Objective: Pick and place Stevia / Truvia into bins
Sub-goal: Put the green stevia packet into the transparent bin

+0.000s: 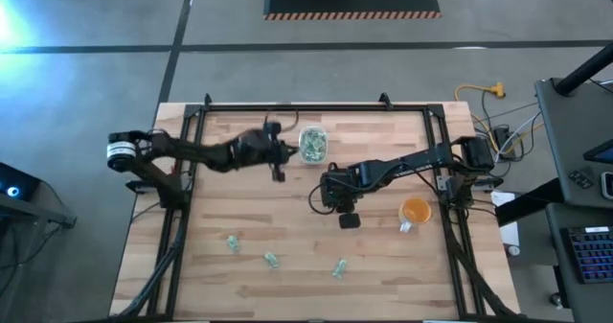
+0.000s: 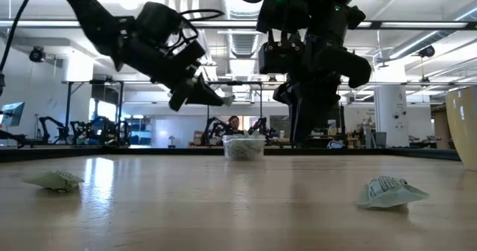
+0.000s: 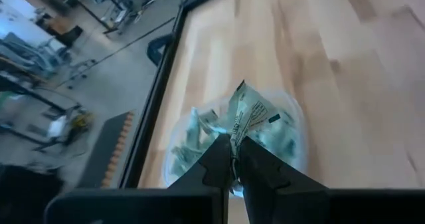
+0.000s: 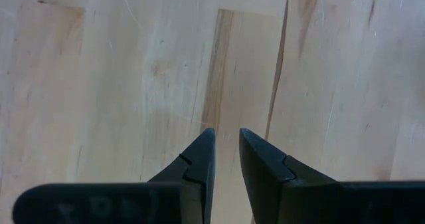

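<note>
The left gripper [image 3: 234, 151] hangs just above the bin [image 1: 313, 145] at the table's [image 1: 287, 218] far edge, its fingers [image 3: 211, 159] pinched on one packet [image 3: 247, 111] that sticks up over the bin's open top. The bin [image 3: 292, 127] already holds a heap of green and white packets [image 3: 192, 141]. In the low view the held packet [image 2: 226, 99] shows above the bin [image 2: 244, 147], clear of its rim. The right gripper [image 4: 226, 151] hovers over bare wood near the table's middle, its fingers [image 4: 199, 161] a narrow gap apart with nothing between them. Three loose packets lie near the front edge: one to the left [image 1: 233, 242], one in the middle [image 1: 271, 259], one to the right [image 1: 338, 266]. An orange cup [image 1: 415, 210] stands beside the right arm.
</note>
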Action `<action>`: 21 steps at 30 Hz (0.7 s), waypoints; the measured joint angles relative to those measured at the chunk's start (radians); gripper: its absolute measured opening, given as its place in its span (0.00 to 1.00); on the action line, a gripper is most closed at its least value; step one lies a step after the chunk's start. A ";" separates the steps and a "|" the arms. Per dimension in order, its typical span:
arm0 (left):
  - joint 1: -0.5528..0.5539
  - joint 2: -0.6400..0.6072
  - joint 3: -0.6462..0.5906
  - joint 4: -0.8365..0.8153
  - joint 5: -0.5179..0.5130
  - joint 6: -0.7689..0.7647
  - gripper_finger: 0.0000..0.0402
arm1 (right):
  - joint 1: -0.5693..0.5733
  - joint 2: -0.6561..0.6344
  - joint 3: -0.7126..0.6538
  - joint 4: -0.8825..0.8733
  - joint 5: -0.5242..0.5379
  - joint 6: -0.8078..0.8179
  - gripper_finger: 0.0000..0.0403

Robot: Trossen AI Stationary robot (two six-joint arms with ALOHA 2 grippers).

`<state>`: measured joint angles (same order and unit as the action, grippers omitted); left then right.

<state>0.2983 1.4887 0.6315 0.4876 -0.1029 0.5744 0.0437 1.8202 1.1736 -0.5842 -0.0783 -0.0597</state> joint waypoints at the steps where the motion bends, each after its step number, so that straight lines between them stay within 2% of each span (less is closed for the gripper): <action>1: 0.029 0.000 0.012 -0.004 0.041 -0.014 0.02 | 0.000 0.000 0.000 0.000 0.000 0.000 0.15; 6: 0.139 0.033 0.065 -0.007 0.197 -0.104 0.02 | 0.000 0.000 -0.003 0.013 0.000 -0.022 0.16; 9: 0.163 0.090 0.108 -0.001 0.251 -0.130 0.02 | 0.000 0.000 -0.006 0.035 0.000 -0.037 0.16; 16: 0.169 0.258 0.229 -0.054 0.255 -0.135 0.02 | 0.000 0.000 -0.013 0.044 0.000 -0.030 0.16; 21: 0.187 0.304 0.295 -0.143 0.255 -0.124 0.02 | 0.000 0.000 -0.020 0.042 0.000 -0.030 0.15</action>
<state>0.4850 1.7922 0.9267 0.3444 0.1525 0.4501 0.0433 1.8206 1.1534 -0.5423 -0.0780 -0.0898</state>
